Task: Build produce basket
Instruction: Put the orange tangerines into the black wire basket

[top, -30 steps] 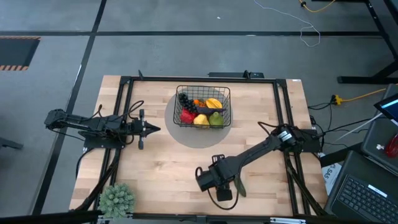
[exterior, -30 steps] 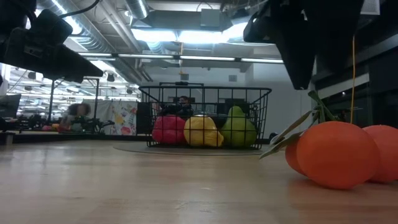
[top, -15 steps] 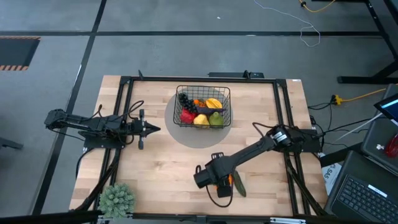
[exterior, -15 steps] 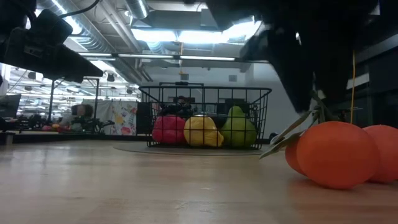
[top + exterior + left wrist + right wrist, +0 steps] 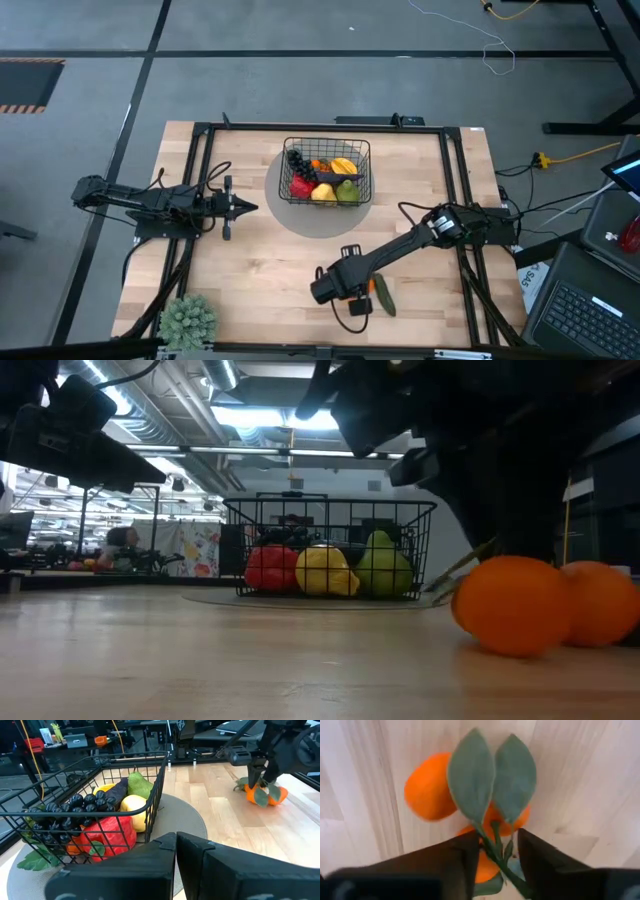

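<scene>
The black wire basket stands on a round grey mat and holds grapes, a red pepper, a lemon, a green pear-shaped fruit and a yellow fruit. A cluster of oranges with grey-green leaves lies near the table's near edge. My right gripper stands over the oranges, closing on their stem. My left gripper waits left of the basket, shut. My right gripper has the oranges' green stem, just below the two leaves, between its two fingers. It comes from above, pointing down. The oranges sit under the fingers with their undersides at the table top.
A bushy grey-green plant stands at the near left corner. The grey mat reaches out past the basket. Bare wood lies between the basket and the oranges. Black frame rails run along the table's sides.
My right gripper has come down over the oranges and shifted a little toward the table's far side. The oranges have slid a short way toward the left.
</scene>
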`<state>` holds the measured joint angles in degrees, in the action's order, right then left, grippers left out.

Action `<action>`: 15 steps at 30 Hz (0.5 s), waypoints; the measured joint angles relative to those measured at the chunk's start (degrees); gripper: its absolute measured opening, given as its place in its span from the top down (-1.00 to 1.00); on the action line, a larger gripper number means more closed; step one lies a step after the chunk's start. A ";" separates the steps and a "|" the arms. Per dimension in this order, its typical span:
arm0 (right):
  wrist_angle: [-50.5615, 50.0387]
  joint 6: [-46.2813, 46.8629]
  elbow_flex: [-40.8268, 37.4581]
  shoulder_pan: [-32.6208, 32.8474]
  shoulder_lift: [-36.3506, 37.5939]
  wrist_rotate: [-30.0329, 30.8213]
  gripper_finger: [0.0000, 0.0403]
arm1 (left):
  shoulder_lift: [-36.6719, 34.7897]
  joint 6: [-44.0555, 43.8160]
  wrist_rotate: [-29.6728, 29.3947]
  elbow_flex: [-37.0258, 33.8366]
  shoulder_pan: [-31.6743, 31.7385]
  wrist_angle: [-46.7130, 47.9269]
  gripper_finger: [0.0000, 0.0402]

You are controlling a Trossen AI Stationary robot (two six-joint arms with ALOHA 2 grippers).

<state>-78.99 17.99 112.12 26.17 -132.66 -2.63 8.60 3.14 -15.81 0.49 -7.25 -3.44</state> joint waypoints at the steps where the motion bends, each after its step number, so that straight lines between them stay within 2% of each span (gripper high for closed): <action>1: -0.40 -0.04 0.00 0.00 0.00 0.02 0.56 | 0.00 -0.02 0.02 0.00 0.00 0.00 0.98; 4: -0.72 -1.73 0.00 -0.11 0.00 0.70 0.89 | 0.01 0.00 0.02 0.00 0.00 -0.01 0.98; 5: -0.77 -2.76 0.00 -0.10 0.00 1.62 0.93 | 0.02 0.00 0.00 -0.01 -0.02 0.00 0.98; 9: -6.08 -8.09 0.97 -0.38 0.00 4.66 0.96 | 0.02 0.00 0.02 0.00 -0.02 0.00 0.98; 12: -11.63 -9.16 3.20 -1.52 0.00 9.73 0.98 | 0.02 0.00 0.01 -0.01 -0.02 0.00 0.98; 15: -10.90 -9.33 6.27 -2.97 0.33 12.53 0.98 | 0.02 0.00 0.00 0.00 -0.02 -0.02 0.98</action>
<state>-89.89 8.66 118.39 23.20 -132.33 9.90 8.62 3.14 -15.81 0.49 -7.27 -3.46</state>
